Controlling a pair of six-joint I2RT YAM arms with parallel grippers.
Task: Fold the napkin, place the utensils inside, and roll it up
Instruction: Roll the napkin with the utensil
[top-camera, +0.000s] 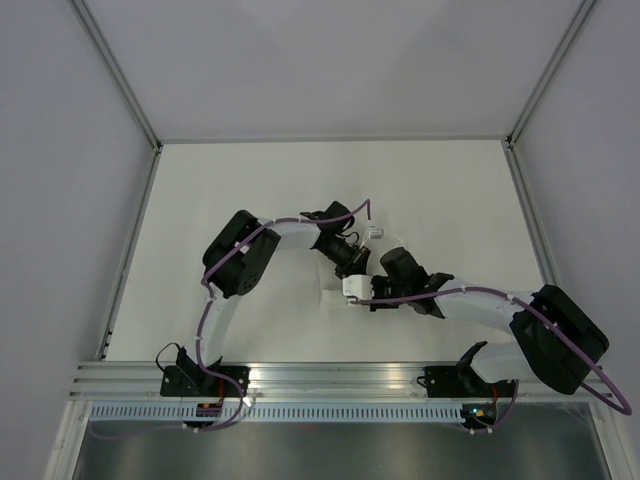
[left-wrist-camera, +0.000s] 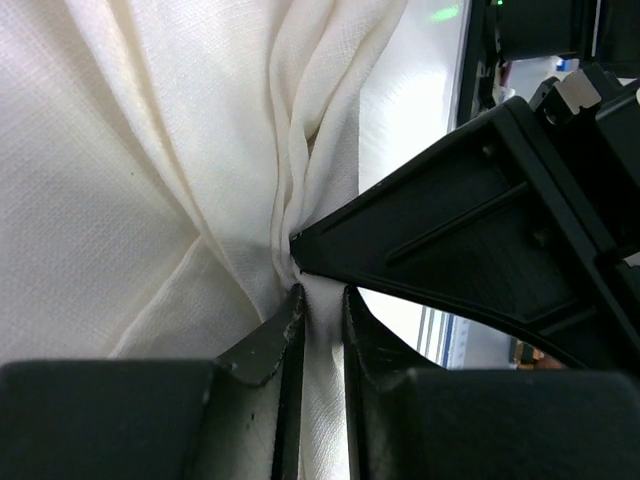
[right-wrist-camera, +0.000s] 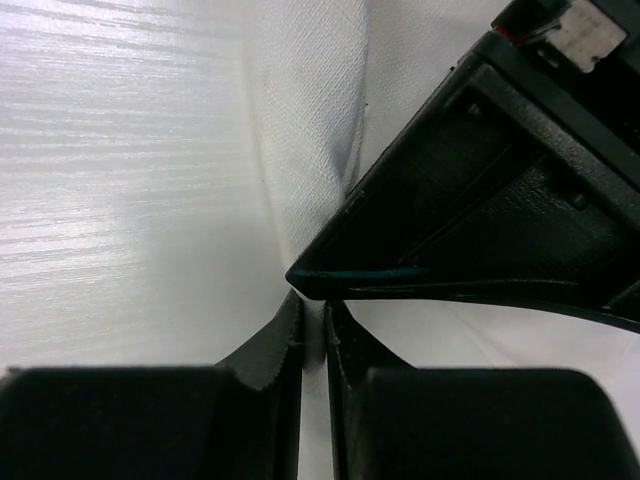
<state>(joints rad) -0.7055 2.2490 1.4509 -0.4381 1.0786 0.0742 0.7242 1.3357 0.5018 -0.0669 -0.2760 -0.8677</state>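
Napkin (left-wrist-camera: 150, 200) gathered right at the tips, mid-desk, where the two arms meet nose to nose. The left end effector (left-wrist-camera: 320, 310) is starting to open around a pinch of cloth, with white fabric still in the slit between its jaws. The right end effector (right-wrist-camera: 312, 320) is closed down to a sliver on the same cloth. Each wrist view shows the other arm's black finger poking in at the very same spot, so neither arm is nearer: both grips sit just beside each other, almost touching.

From the left pinch the pleats fan up and away, straight ahead of the tips, and the sheet spreads off to the left. The right wrist view shows one ridge of cloth running forward the same way.

From above, white cloth on the white desk (top-camera: 250, 180) barely reads, so which way the whole napkin points I cannot tell; bunched like this, it shows no clear long axis. My read is that the coming move hangs on the left grip letting go while the right one keeps hold of the cloth.
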